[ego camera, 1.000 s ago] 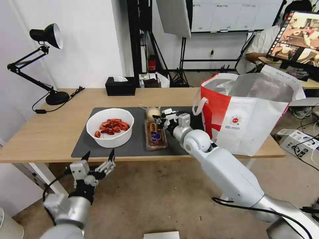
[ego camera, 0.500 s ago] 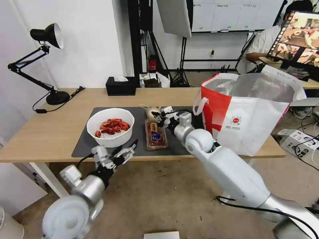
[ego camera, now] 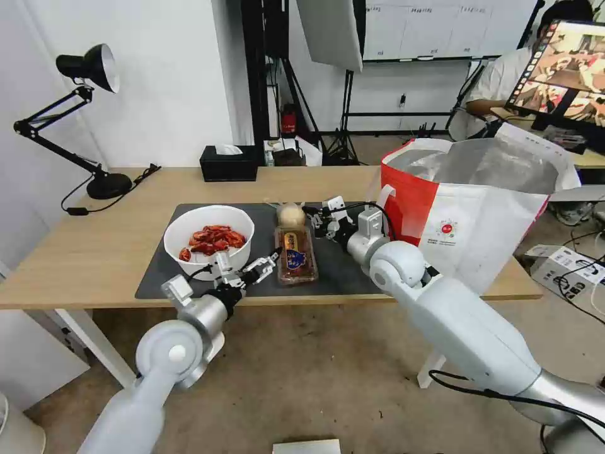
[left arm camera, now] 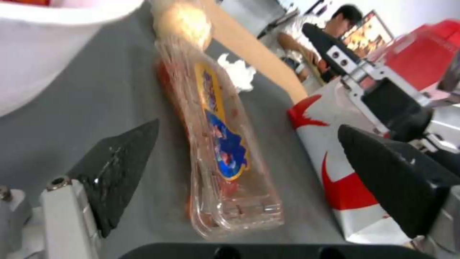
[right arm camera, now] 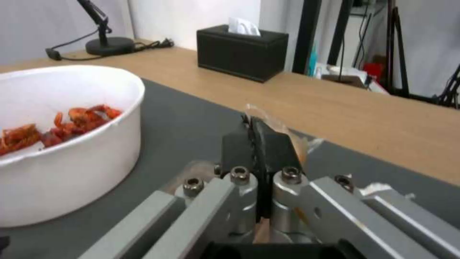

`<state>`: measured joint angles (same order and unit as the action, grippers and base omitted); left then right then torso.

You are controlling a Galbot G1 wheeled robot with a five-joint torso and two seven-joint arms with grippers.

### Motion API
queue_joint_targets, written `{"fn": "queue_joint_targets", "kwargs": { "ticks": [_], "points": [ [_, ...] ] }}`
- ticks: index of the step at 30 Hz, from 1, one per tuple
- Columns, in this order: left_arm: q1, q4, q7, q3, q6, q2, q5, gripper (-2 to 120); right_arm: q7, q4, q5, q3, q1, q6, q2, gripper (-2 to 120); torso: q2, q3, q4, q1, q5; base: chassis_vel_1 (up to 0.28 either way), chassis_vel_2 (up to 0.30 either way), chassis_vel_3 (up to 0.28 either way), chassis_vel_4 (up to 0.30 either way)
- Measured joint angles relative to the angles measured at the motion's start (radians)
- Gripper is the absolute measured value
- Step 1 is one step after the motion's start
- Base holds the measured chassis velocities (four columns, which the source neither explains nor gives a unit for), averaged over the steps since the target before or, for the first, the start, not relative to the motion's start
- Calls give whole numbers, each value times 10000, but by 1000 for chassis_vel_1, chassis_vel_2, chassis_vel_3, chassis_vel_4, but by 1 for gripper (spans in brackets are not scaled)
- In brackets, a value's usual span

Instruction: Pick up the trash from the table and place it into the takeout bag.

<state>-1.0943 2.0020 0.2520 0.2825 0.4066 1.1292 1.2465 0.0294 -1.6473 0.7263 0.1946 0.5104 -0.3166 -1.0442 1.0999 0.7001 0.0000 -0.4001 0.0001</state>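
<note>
We see the long light-wood surface (ego camera: 94,252) carrying a dark grey mat (ego camera: 334,271), and at its right end the takeout bag (ego camera: 479,233), white and red with silver foil lining, standing open-mouthed and touching the mat's right edge. On the left part of the mat sits the white round bowl (ego camera: 208,243) with red crayfish shells (ego camera: 211,239) inside. Just right of the bowl lies the clear plastic tray (ego camera: 295,255) of food scraps, its long side running away from us, and at its far end rests the small beige knotted bag (ego camera: 290,215). In the left wrist view a crumpled white tissue (left arm camera: 237,72) lies on the mat beyond the tray. Our left tool (ego camera: 252,271) hovers low over the mat's near edge, just in front of the bowl and beside the near left corner of the tray, with its black fingers (left arm camera: 115,169) spread wide and nothing between them. Our right tool (ego camera: 318,221) is over the mat between the knotted bag and the takeout bag, its fingers pressed together; in the right wrist view they hold nothing, and the knotted bag lies on the mat beyond them. A black tissue box (ego camera: 228,164) stands behind the mat.
</note>
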Motion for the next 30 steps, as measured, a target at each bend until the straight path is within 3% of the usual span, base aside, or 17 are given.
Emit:
{"fn": "queue_joint_targets", "kwargs": {
  "ticks": [3,14,30],
  "points": [
    [375,-221,545,-99,616,30,363,100,5,-54,0,-65,166,13,71,0,0,0,0,0,0,0,0,0,0],
    [925,-703,1473,-96,1334,266,1782,100,12,-172,38,-107,261,25,218,0,0,-1,0,0,-1,0,0,0,0],
    [1261,-1184,1489,-245,1371,356,2075,100,70,0,109,-24,180,14,12,0,1,-1,0,1,-1,0,0,0,0]
  ]
}}
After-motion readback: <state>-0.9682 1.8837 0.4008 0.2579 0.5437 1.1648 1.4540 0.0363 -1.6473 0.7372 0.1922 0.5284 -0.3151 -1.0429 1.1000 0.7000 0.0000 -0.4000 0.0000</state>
